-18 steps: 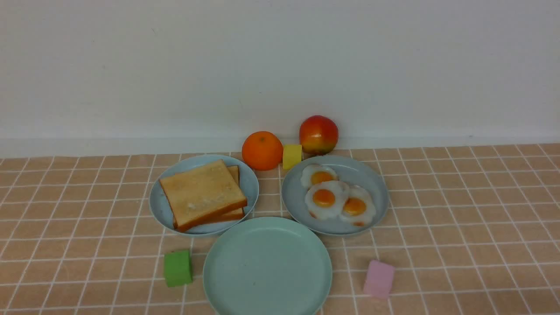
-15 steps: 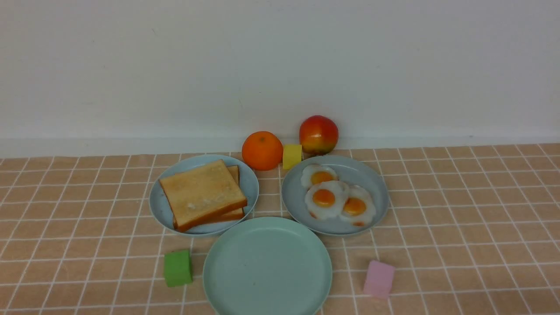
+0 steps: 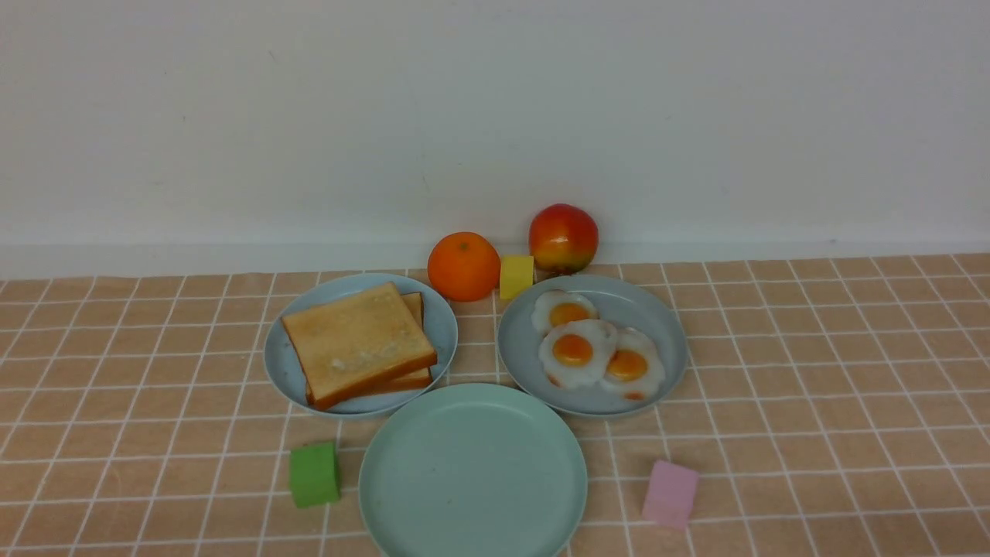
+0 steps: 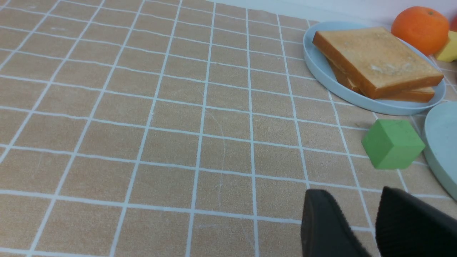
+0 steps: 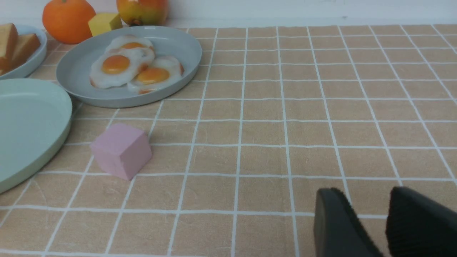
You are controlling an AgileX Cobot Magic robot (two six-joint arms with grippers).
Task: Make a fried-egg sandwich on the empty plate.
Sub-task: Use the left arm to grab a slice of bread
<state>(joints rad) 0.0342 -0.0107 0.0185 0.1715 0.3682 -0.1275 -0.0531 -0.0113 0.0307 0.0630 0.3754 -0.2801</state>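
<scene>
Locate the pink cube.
In the front view the pink cube sits on the tablecloth, just right of the mint-green plate and nearer the camera than the plate of fried eggs, touching neither.

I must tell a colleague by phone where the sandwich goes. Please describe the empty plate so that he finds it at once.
On the tan checked tablecloth, three round plates form a triangle. The mint-green plate is the nearest one, between a green cube and a pink cube. It alone is empty; the light-blue plate holds toast and the grey-blue plate holds fried eggs.
</scene>
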